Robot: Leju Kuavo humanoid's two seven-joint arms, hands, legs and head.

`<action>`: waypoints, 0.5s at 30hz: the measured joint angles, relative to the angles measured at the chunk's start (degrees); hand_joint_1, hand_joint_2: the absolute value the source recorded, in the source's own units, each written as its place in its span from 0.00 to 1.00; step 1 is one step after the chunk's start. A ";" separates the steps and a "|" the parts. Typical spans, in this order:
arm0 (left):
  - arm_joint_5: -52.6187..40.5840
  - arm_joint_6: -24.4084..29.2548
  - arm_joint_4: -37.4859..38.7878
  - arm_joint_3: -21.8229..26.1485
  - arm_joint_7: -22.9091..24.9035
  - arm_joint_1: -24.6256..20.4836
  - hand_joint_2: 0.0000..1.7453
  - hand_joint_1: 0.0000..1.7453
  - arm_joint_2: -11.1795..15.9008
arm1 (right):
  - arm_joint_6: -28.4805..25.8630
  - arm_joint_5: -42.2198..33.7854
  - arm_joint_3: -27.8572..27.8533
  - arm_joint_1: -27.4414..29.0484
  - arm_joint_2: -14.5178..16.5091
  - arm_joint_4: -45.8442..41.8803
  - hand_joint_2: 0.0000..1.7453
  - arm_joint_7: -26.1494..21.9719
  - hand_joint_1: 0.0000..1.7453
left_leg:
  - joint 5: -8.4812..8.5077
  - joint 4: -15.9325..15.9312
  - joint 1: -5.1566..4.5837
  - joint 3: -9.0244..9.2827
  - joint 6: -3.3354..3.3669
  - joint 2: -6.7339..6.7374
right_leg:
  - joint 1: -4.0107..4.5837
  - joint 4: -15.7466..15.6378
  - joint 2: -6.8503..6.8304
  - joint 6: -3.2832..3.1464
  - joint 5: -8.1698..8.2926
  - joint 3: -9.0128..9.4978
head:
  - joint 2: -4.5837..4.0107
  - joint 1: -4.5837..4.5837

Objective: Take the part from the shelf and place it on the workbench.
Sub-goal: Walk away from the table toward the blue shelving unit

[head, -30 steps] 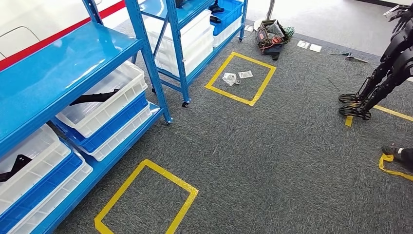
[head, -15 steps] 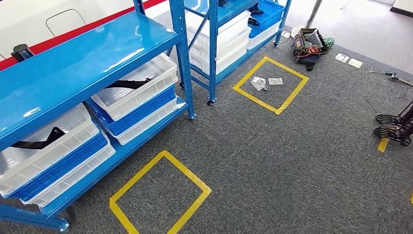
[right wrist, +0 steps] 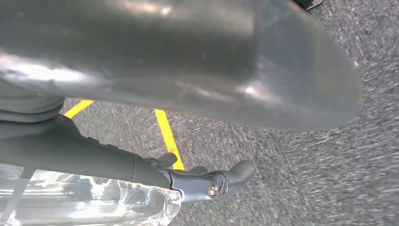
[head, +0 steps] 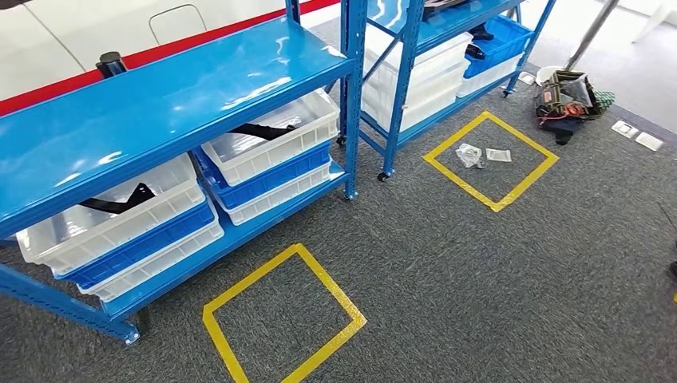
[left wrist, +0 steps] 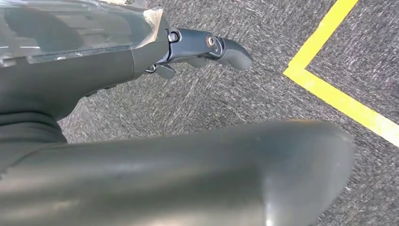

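Note:
Two black parts lie in white bins on the blue shelf (head: 168,92): one part (head: 120,199) in the left bin (head: 112,231), another part (head: 259,130) in the bin (head: 287,148) beside it. Both bins sit on the lower level, under the shelf's blue top board. My left hand (left wrist: 179,165) hangs over the grey carpet near a yellow tape line (left wrist: 329,89), fingers stretched out and holding nothing. My right hand (right wrist: 188,66) hangs the same way over carpet, also holding nothing.
A yellow tape square (head: 329,286) marks the carpet in front of the shelf. A second yellow square (head: 528,177) farther right holds small plastic bags (head: 471,154). A second blue shelf (head: 435,32) stands behind, and a tool bag (head: 565,97) lies at the far right.
The whole picture has shifted: the camera has turned left, so the shelf and both tape squares sit farther right. The dark robot legs at the right have left the picture.

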 joint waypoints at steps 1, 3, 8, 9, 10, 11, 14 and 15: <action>0.01 0.05 0.00 0.03 -0.01 0.14 0.00 0.00 0.02 | 0.07 0.12 -0.02 -0.04 0.01 -0.05 0.00 0.01 0.00 | -0.11 0.20 0.03 -0.16 -0.19 0.54 | -0.04 -0.03 -0.50 -0.34 0.10 0.02 | 0.00 -0.07; 0.02 0.16 -0.02 0.09 -0.04 0.27 0.00 0.00 0.04 | 0.16 0.34 -0.04 -0.03 0.15 -0.16 0.00 0.01 0.00 | -2.09 3.31 -0.01 -1.64 -0.61 3.66 | -0.16 -0.11 -1.70 -1.12 0.18 0.05 | 0.00 -0.45; 0.02 0.47 -0.09 0.55 -0.37 0.37 0.00 0.00 -0.11 | 0.25 0.93 -0.31 0.56 0.27 -0.55 0.00 0.23 0.00 | -6.97 15.89 -0.05 -7.90 -0.92 7.33 | 0.46 -0.11 -5.88 -2.07 -0.17 -0.02 | 0.00 -0.87; 0.02 0.57 -0.09 0.68 -0.44 0.53 0.00 0.00 -0.12 | 0.30 1.17 -0.48 0.59 0.33 -0.79 0.00 0.35 0.00 | -5.48 13.72 -0.10 -6.73 -0.67 7.68 | 0.55 -0.11 -6.70 -2.14 -0.24 0.04 | 0.00 -0.88; 0.02 0.66 -0.09 0.76 -0.54 0.60 0.00 0.00 -0.11 | 0.37 1.38 -0.63 0.58 0.42 -1.04 0.00 0.44 0.00 | -3.58 9.70 -0.25 -4.52 -0.21 8.70 | 0.63 -0.11 -7.36 -2.15 -0.33 0.18 | 0.00 -0.89; 0.02 0.72 -0.09 0.87 -0.64 0.56 0.00 0.00 -0.10 | 0.44 1.55 -0.76 0.57 0.54 -1.28 0.00 0.52 0.00 | -2.15 5.63 -0.56 -2.30 0.26 10.19 | 0.88 -0.10 -8.06 -2.04 -0.49 0.33 | 0.00 -0.88; 0.02 0.75 -0.14 1.11 -0.90 0.40 0.00 0.00 -0.13 | 0.55 1.84 -0.93 0.54 0.81 -1.78 0.00 0.67 0.00 | -1.34 0.69 -1.43 0.14 1.13 12.07 | 1.35 -0.22 -9.94 -1.39 -0.92 0.81 | 0.00 -0.81; 0.02 0.75 -0.15 1.15 -0.93 0.52 0.00 0.00 -0.14 | 0.56 1.90 -0.93 0.47 0.89 -1.96 0.00 0.68 0.00 | -1.25 0.46 -1.48 0.12 1.33 11.25 | 1.37 -0.41 -10.62 -1.15 -0.99 1.12 | 0.00 -0.84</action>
